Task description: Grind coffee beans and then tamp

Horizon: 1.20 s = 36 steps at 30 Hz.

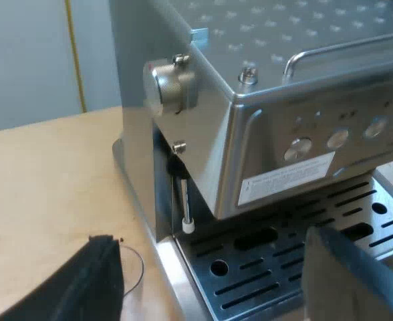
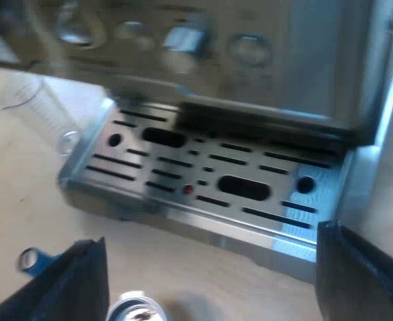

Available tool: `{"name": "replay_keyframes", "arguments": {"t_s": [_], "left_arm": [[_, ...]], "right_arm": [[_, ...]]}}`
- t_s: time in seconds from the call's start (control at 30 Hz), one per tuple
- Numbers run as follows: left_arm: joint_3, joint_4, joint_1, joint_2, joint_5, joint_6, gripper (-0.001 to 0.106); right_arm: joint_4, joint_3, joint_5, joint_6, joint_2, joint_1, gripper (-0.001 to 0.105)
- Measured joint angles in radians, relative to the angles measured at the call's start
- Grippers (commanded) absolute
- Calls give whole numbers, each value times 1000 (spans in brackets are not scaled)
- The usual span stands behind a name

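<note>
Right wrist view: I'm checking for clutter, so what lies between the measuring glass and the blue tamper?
Only bare table lies between the measuring glass and the blue tamper; the right wrist view shows it.

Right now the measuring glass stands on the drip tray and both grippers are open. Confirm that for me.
Not quite. The measuring glass stands on the table beside the drip tray's corner, not on it, as the right wrist view shows. The rest holds: the left gripper and the right gripper are both open.
</note>
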Motion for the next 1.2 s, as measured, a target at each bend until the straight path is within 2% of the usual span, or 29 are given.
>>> {"name": "replay_keyframes", "arguments": {"t_s": [0.23,0.5,0.7,0.87,1.07,1.2], "left_arm": [[0,22,0,-76,7,0,59],[0,114,0,-162,8,24,59],[0,135,0,-261,-60,29,59],[24,135,0,-359,-65,29,59],[84,142,0,-464,-85,29,59],[87,186,0,-527,-110,29,59]], "right_arm": [[46,0,-70,-21,-2,-225,66],[92,0,-116,-130,-70,-429,66],[142,0,-122,-201,-169,-470,66],[149,0,-124,-236,-256,-470,66],[149,0,-124,-242,-395,-470,66],[149,0,-124,-244,-469,-470,66]]}}
